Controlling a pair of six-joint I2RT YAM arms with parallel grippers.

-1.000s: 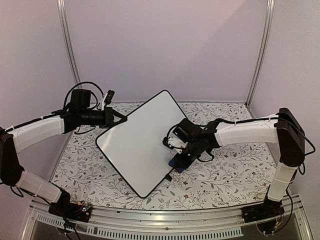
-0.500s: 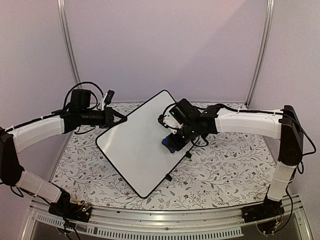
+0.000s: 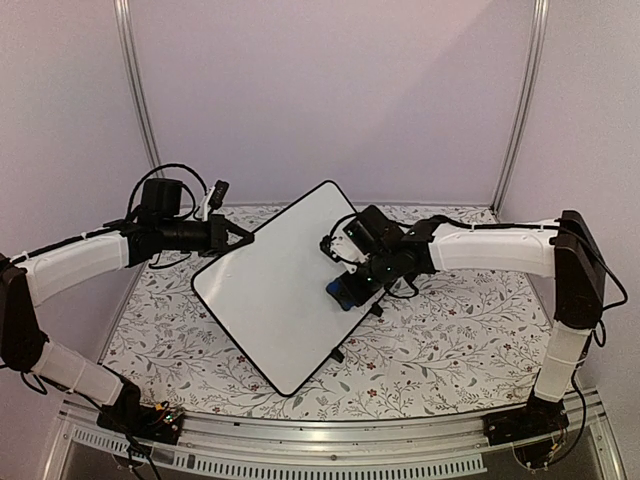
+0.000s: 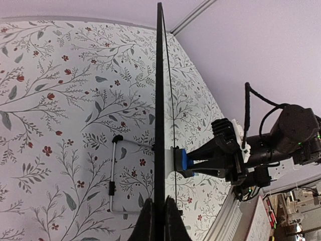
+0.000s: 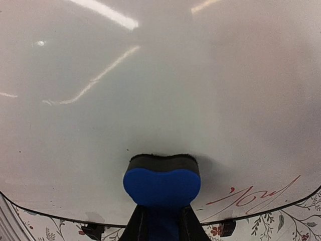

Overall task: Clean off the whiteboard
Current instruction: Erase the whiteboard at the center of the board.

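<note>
Black-rimmed whiteboard (image 3: 270,300), red writing (image 5: 251,195) near rim

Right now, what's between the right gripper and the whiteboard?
The blue eraser: the right gripper pinches it and its dark felt face presses on the whiteboard. The right wrist view shows this, the left wrist view edge-on.

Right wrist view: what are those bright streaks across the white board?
Right wrist view: glare, light reflecting off the glossy white rectangular board, with a soft shadow around the blue eraser block; top external view: the same board looks mostly white, with a faint streak near its left corner.
</note>
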